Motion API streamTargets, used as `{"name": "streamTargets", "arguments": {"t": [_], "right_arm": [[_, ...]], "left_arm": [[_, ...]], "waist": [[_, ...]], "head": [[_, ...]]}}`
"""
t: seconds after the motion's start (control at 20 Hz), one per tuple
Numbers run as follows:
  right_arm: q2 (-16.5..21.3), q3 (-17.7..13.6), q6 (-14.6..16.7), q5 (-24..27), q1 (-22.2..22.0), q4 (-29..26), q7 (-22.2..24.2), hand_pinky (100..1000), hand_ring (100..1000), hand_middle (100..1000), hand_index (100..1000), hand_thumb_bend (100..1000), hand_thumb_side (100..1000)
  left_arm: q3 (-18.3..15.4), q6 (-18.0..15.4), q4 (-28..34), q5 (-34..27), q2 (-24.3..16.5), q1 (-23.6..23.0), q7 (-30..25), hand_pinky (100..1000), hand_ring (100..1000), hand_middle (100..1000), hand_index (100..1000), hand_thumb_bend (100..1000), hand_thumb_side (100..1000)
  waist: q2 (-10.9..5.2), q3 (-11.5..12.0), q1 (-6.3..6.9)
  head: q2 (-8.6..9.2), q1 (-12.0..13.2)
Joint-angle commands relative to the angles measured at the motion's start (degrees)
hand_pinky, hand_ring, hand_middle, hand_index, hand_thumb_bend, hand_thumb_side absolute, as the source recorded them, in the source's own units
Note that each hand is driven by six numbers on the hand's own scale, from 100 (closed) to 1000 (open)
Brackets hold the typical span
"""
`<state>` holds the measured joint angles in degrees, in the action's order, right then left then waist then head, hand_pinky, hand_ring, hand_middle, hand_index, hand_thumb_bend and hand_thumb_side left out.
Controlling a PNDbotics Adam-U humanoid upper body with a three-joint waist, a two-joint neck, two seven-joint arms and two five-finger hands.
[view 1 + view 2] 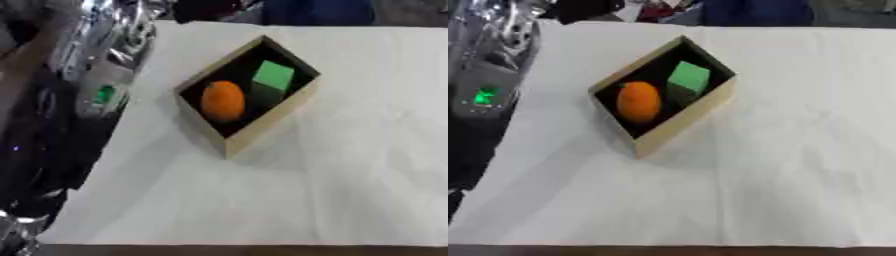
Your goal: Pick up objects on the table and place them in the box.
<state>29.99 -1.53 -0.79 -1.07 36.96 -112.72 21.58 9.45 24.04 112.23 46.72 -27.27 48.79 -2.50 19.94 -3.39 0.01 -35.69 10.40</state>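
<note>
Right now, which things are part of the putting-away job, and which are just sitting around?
Part of the job:
- box, wooden, standing askew on the table
- orange ball, already inside the box
- green cube, already inside the box, beside the ball

Just there:
- white table
- silver and black robot arm at the left edge, with a green light; no robot hand shows

Table cover (332, 190): a white cloth is lying over the table, showing soft creases on its right part.
Table edge (667, 250): a dark brown strip is showing under the near border of the cloth.
Far edge (315, 11): something dark blue is standing behind the table; what it is, I cannot tell.
Red patch (656, 11): a small red shape is showing at the far edge, beside the blue one.
</note>
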Motion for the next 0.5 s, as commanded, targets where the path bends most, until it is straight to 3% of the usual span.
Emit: {"name": "streamTargets", "arguments": {"t": [0.05,0.25,0.5], "right_arm": [[0.9,-0.98,0.07,1.13,0.49,-1.23,-1.14,908,937,672,895,100,632],[0.71,-1.24,0.68,3.37,0.36,-1.57,-3.6,908,939,668,897,100,596],[0.46,-1.52,3.09,8.18,0.08,-1.86,-7.68,905,932,664,892,100,617]], "left_arm": [[-2.81,-0.34,2.29,-7.96,-1.22,-1.47,8.7,758,730,709,870,277,858],[-5.28,-3.49,2.36,-17.31,-1.12,-5.66,17.93,748,708,684,835,257,900],[-7.59,-11.08,2.36,-26.24,-0.45,-11.89,27.07,744,695,674,839,242,967]], "waist": [[-1.53,0.22,-0.13],[-1.52,0.49,-0.28],[-1.44,0.63,-0.36]], "head": [[0.39,-0.41],[0.42,-0.8],[0.56,-1.21]]}}
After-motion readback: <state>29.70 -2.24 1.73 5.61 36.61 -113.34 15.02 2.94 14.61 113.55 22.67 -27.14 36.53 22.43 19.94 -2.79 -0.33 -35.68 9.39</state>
